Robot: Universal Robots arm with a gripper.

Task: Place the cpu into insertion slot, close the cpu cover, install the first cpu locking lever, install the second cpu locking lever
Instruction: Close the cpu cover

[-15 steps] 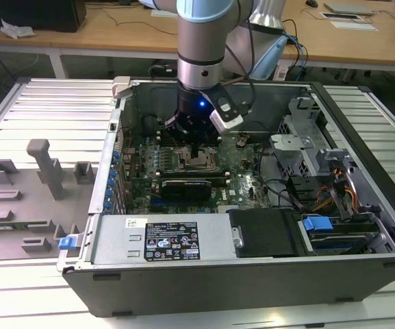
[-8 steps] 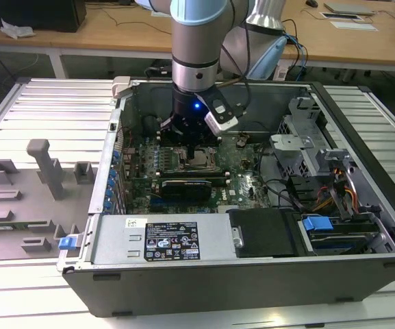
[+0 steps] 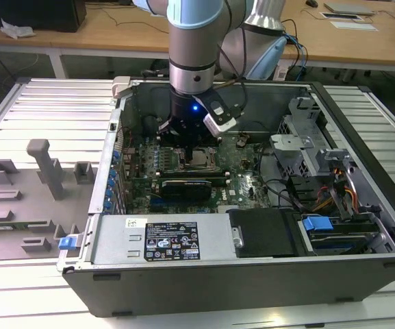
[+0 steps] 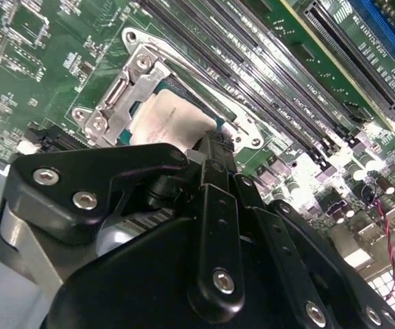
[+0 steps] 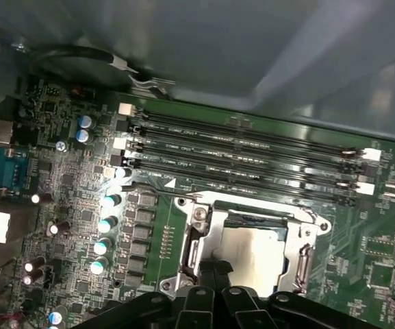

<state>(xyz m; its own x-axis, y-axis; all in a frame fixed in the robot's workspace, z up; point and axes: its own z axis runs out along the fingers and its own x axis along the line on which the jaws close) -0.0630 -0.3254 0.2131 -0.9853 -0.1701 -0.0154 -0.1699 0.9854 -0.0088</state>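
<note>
The cpu (image 5: pixel 253 248) lies in the insertion slot (image 3: pixel 200 163), its silver top (image 4: pixel 172 118) showing through the window of the cpu cover (image 5: pixel 204 241). The cover (image 4: pixel 123 103) lies flat over the chip. A thin wire locking lever (image 5: pixel 157 186) runs along one side of the socket frame, its hooked end pointing away from the socket; the lever (image 4: pixel 183 65) also lies beside the memory slots. My gripper (image 3: pixel 196 152) hangs straight down over the socket. Its black fingertips (image 5: pixel 214 269) are shut together at the edge of the cover, right by the chip (image 4: pixel 214 142).
Several long black memory slots (image 5: pixel 252 161) run beside the socket. A black expansion card (image 3: pixel 187 186) lies across the board nearer the power supply (image 3: pixel 163 240). Drive cages and cables (image 3: pixel 320 192) fill the case at the exterior view's right. A grey fixture tray (image 3: pixel 33 192) sits outside the case.
</note>
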